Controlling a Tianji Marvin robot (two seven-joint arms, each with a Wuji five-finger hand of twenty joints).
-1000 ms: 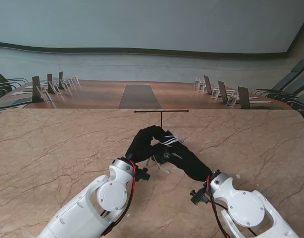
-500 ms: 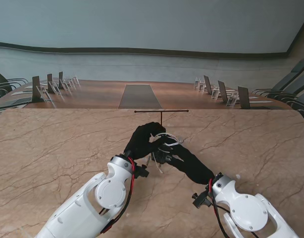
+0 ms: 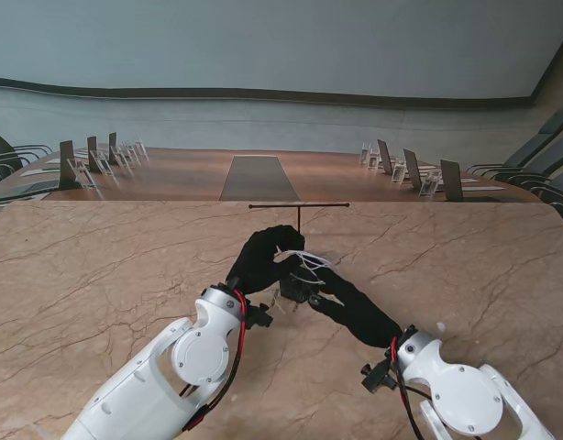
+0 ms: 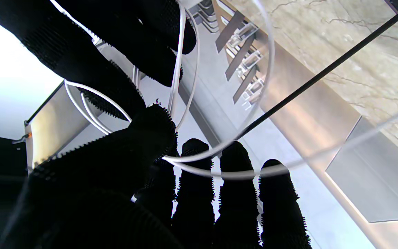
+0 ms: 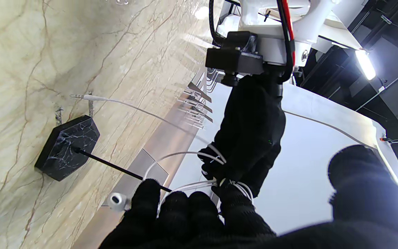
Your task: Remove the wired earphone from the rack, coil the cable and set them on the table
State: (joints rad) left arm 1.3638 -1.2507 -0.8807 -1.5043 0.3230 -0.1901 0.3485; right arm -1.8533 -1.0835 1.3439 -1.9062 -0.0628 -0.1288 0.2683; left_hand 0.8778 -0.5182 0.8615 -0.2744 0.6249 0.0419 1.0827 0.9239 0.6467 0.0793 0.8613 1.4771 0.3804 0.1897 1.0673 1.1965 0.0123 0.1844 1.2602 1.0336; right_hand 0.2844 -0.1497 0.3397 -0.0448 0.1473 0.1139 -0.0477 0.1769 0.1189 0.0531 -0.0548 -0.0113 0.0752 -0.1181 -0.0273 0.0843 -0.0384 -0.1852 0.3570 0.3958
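Coiling is in progress just in front of the rack (image 3: 298,218): left hand (image 3: 263,260) holds white cable (image 4: 180,62) loops around its fingers (image 4: 195,180), right hand (image 3: 350,302) pinches the strand, so feed each turn evenly, keeping the trailing plug (image 5: 81,97) clear of the rack base (image 5: 68,147).

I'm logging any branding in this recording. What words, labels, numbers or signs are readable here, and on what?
None can be read.
Earphone cable, rack, both gloved hands: no print shows.
Name-card stands on the far conference table: too small to show any text.
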